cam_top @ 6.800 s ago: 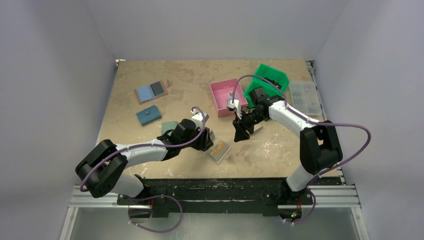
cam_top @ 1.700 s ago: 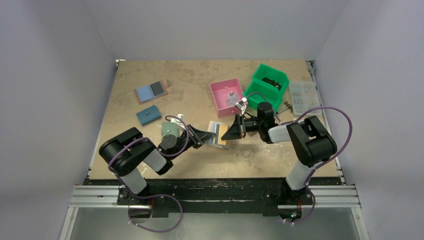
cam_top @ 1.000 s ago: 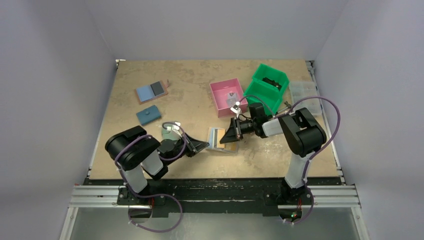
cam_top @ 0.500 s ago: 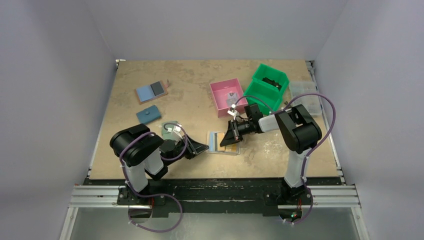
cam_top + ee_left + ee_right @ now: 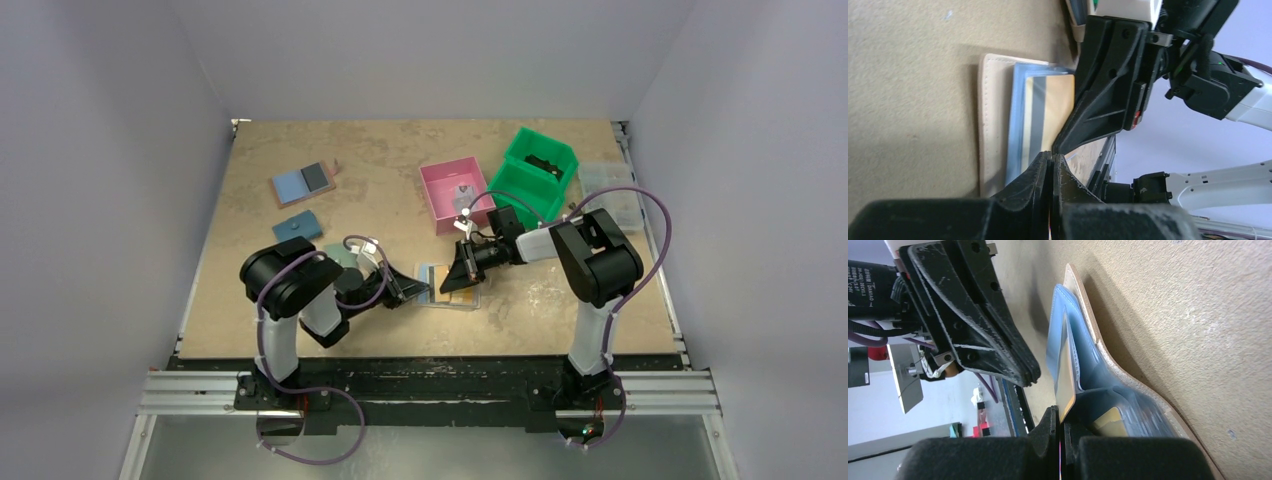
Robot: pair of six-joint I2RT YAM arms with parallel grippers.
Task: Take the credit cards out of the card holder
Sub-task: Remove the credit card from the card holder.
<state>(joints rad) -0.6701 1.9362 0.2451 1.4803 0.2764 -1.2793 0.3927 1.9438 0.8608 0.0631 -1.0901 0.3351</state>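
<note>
Both arms stretch low along the table, meeting at the card holder (image 5: pixel 470 298). The left gripper (image 5: pixel 421 293) hovers shut over its left end; the right gripper (image 5: pixel 446 287), jaws closed, touches the gold credit card (image 5: pixel 1059 106).

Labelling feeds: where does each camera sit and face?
Top: above and behind, looking down at the table; left arm and right arm show.
Left wrist: on left arm, looking past left pincer at the holder and right pincer.
Right wrist: on right arm, looking past right pincer at the holder and left pincer.
Shared: holder, gold card.

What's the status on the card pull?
Left claw shut, empty, at card holder edge. Right claw shut on gold card corner, card partly out. Nothing blocking.
</note>
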